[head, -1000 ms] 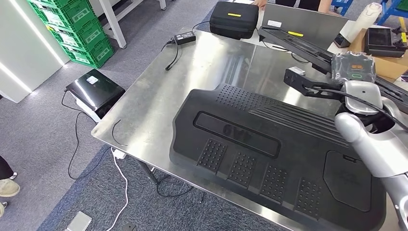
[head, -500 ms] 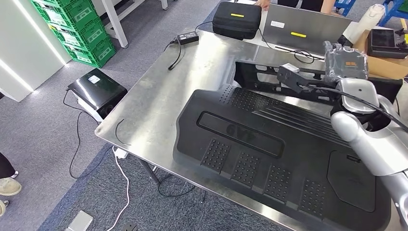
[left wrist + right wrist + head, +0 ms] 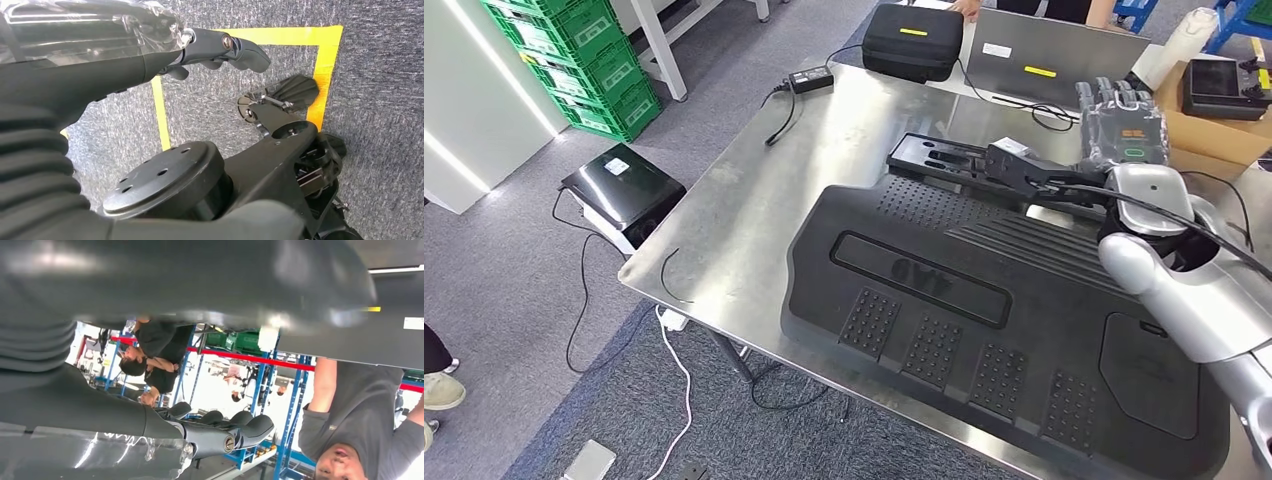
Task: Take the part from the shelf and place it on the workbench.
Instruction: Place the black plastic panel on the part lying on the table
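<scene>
Fingers stretched out, the right hand (image 3: pixel 1121 128) was at the right end of the long black part (image 3: pixel 969 163) on the worktop (image 3: pixel 824 140), its long axis running leftward just beyond the large black panel (image 3: pixel 984 300); whether that hand gripped anything was unclear; left hand (image 3: pixel 220 47) hung empty, fingers loosely curled

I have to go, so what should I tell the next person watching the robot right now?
Left hand: hangs over the grey carpet floor, holding nothing.
Right hand: over the far side of the shiny steel workbench, fingers stretched out; whether it grips anything is unclear.
Things: the big black ribbed plastic panel lies flat on the workbench. A narrow black slotted part sits just behind it, near the right hand.
Done: the panel is on the workbench.
Left: check that the narrow part is set down and free of the hand, then draw the right arm back.
</scene>
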